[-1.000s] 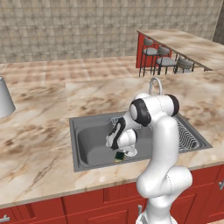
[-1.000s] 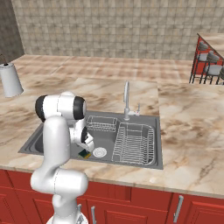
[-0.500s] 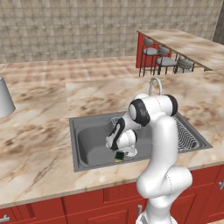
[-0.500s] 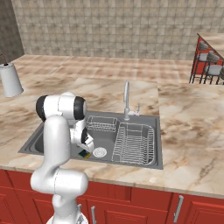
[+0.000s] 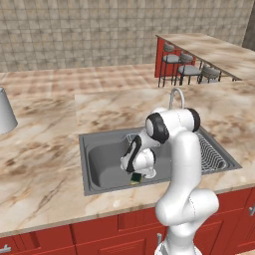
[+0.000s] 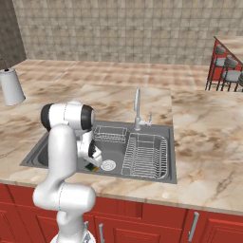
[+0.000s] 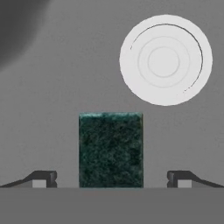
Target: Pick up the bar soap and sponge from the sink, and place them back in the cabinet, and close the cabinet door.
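I've got my claw spread wide, two fingertips flanking one sponge, green face up, flat on the sink floor. Beyond it, one round white drain.

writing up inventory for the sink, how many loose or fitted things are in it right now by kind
dark green square sponge: 1
round white drain: 1
wire racks, large dish rack and small basket: 2
chrome tap at the back rim: 1
total: 5
No pinkish-brown bar soap can be made out in these views.
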Controlling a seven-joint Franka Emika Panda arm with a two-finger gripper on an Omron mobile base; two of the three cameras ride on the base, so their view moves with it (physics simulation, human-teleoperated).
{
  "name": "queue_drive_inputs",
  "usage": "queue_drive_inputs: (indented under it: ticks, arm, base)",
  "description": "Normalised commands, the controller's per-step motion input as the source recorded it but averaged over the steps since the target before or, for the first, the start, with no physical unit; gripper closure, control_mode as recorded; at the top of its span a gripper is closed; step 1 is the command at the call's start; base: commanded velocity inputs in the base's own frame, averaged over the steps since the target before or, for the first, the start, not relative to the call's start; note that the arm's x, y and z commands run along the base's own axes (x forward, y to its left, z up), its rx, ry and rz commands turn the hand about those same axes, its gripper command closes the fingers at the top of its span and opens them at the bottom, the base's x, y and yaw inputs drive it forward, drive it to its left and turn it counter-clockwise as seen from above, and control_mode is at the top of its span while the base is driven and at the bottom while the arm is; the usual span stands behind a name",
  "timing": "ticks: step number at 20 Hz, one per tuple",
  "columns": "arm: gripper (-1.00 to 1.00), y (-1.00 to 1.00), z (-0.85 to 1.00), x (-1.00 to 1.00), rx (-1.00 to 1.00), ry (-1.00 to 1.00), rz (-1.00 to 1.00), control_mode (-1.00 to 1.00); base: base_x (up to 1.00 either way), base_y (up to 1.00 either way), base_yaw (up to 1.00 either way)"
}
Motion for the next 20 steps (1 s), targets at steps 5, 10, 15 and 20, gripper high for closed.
queue_drive_inputs:
  ticks: [5, 10, 15, 20]
  arm:
    - [-1.00, 0.00, -0.14, 0.00, 0.00, 0.00, 0.00, -1.00]
    - [-1.00, 0.00, -0.11, 0.03, 0.00, 0.00, 0.00, -1.00]
    - [-1.00, 0.00, -0.10, 0.09, 0.00, 0.00, 0.00, -1.00]
    - [-1.00, 0.00, -0.08, 0.10, 0.00, 0.00, 0.00, -1.00]
  base:
    - [0.00, 0.00, 0.00]
    - [0.00, 0.00, 0.00]
    - [0.00, 0.00, 0.00]
    - [0.00, 0.00, 0.00]
